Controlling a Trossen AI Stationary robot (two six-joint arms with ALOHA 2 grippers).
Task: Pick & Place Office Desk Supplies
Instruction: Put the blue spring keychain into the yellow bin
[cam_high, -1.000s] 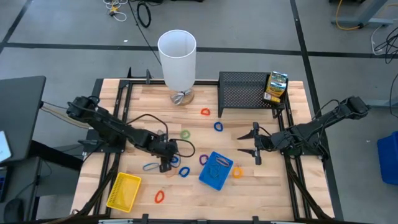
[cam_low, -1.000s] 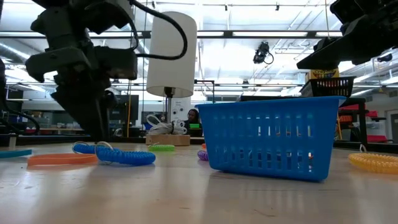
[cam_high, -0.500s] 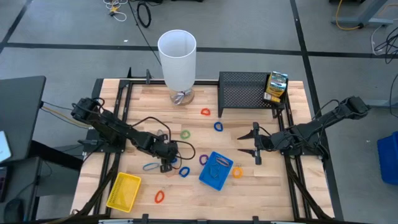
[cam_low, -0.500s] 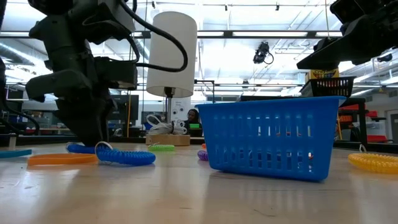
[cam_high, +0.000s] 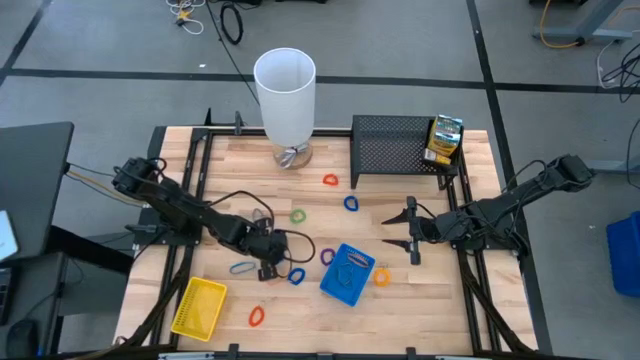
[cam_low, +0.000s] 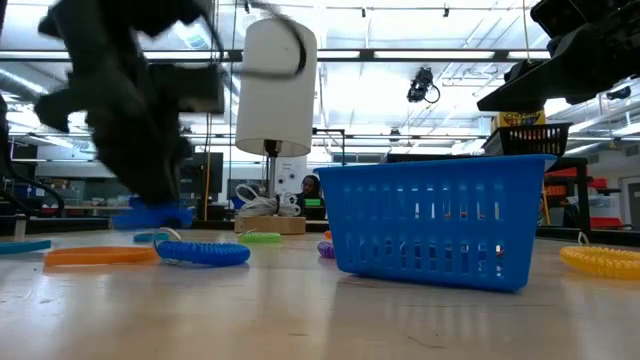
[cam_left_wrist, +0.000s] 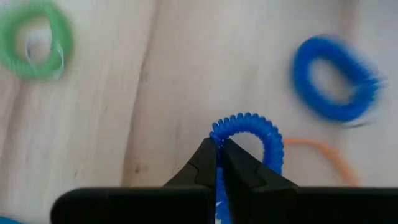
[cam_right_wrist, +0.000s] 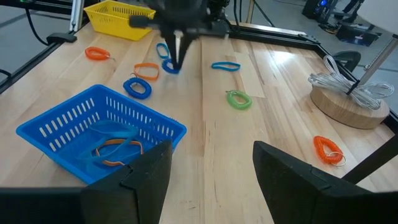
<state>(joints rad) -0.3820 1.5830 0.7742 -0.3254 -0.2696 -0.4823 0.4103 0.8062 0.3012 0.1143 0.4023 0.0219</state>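
The left gripper (cam_left_wrist: 219, 149) is clamped on a blue coiled rubber-band loop (cam_left_wrist: 249, 134), lifted just off the wooden table (cam_high: 240, 160) at about nine o'clock from the blue slotted plastic tray (cam_high: 347, 274). The right gripper (cam_high: 411, 231) waits spread wide, at two o'clock from that tray.

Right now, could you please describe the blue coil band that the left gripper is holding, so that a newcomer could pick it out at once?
Start at the blue tray near the table's middle and look toward the yellow tray. Between them the left gripper is shut on a blue coil band, lifted just off the wood. Another blue coil band and a green band lie flat nearby; only this one sits pinched in the fingertips.
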